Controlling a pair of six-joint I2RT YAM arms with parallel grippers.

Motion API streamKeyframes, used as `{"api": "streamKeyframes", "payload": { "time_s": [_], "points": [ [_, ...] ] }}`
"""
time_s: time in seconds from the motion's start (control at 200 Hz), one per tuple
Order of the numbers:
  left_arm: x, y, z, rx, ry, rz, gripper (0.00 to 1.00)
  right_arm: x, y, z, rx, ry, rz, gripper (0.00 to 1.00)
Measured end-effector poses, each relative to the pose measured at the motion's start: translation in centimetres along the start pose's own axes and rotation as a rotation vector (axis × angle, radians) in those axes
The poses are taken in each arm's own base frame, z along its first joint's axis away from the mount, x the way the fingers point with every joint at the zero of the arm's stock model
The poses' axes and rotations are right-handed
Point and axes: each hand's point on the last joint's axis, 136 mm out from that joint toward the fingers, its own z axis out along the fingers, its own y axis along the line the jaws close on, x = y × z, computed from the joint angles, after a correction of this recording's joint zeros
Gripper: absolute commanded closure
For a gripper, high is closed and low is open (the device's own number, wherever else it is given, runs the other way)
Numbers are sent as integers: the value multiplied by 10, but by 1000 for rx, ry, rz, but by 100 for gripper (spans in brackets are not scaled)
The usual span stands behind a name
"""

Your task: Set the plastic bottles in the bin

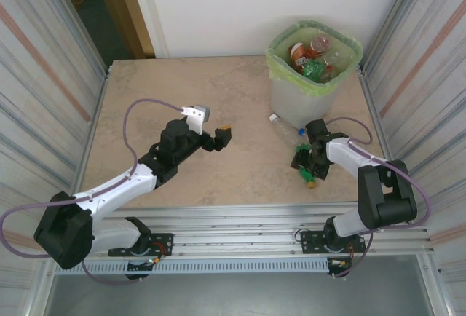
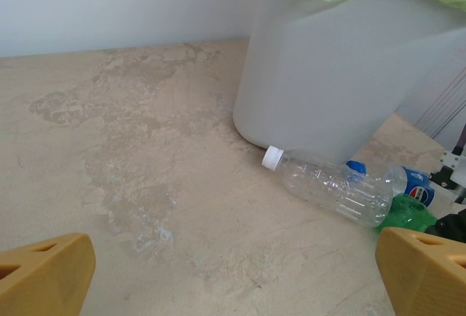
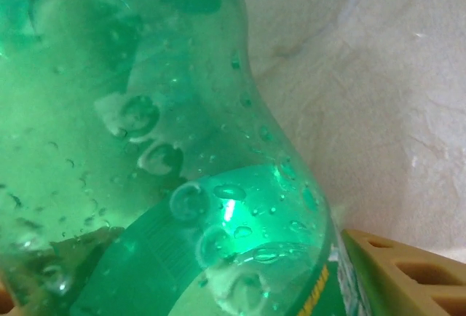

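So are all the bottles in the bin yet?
Not yet. Several bottles already sit in the bin. The right gripper is around a green bottle on the table. A clear bottle and a blue-labelled bottle lie beside the bin, waiting.

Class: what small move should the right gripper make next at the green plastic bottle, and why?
Probably close the right gripper on the green plastic bottle: it lies on the table between the fingers, near the green-lined translucent bin.
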Motion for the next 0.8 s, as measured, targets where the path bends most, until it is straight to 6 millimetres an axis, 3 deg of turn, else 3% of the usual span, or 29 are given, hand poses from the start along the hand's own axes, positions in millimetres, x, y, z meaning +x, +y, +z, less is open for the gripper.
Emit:
{"api": "streamKeyframes", "payload": {
  "time_s": [0.22, 0.356, 0.491, 0.802],
  "points": [
    [-1, 3, 0, -8, -2, -6, 1, 1, 4, -3, 28, -20, -37, 50],
    [0, 7, -1, -20, -3, -8, 1, 1, 4, -17, 34, -48, -52, 54],
    [1, 8, -1, -23, -2, -11, 1, -6, 8, -44, 13, -122, -55, 59],
    [-1, 14, -3, -49, -12, -32, 1, -14, 13, -123, -106, -324, -36, 60]
  ]
}}
